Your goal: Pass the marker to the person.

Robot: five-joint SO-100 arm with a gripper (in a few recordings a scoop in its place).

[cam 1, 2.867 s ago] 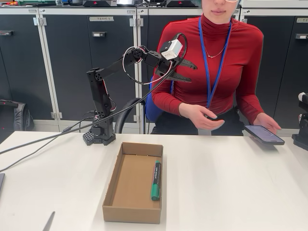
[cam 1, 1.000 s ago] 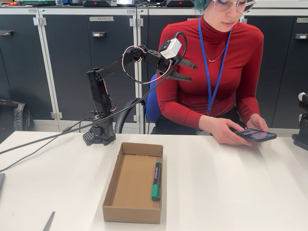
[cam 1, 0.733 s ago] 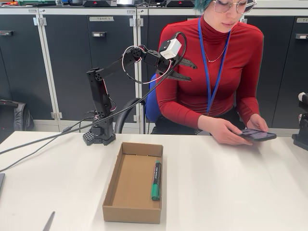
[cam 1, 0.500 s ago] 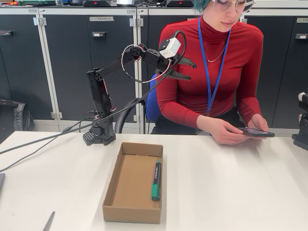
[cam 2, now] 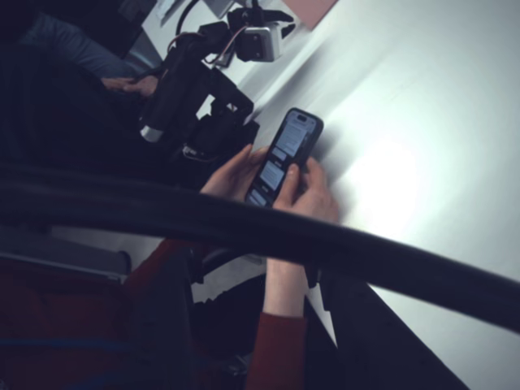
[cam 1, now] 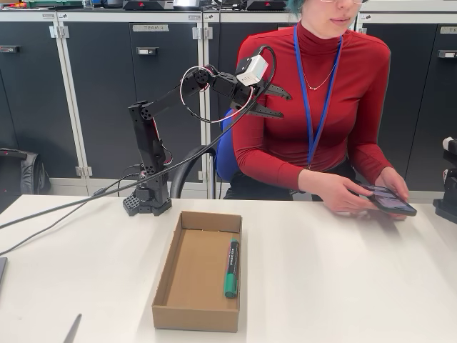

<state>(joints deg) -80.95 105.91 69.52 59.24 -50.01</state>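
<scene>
Fixed view: gripper (cam 1: 277, 101) sits in the upper middle of the frame, raised high on the extended arm, fingers pointing right toward the person (cam 1: 314, 107). Jaws stand parted in a moderate V, nothing between them.

Marker (cam 1: 230, 267) lies in the lower middle of the frame, inside the cardboard box (cam 1: 187, 316), flat on the box floor along its right-hand wall. Long axis runs roughly top-to-bottom in the picture, green cap at the lower end (label too small to read).

Key relation: marker is well below the jaws and slightly to their left in the frame, well apart from them; the box sits between the arm's base (cam 1: 148, 202) and the near table (cam 1: 343, 286) edge. Judgement: the reach has to fold down and back toward the base, and the jaws would need to close across the barrel, i.e. left-right in the picture. The right box wall crowds one finger.

Person's hands (cam 1: 350, 197) hold a phone (cam 1: 389, 201) at the right of the frame, so neither hand is offered yet.
</scene>
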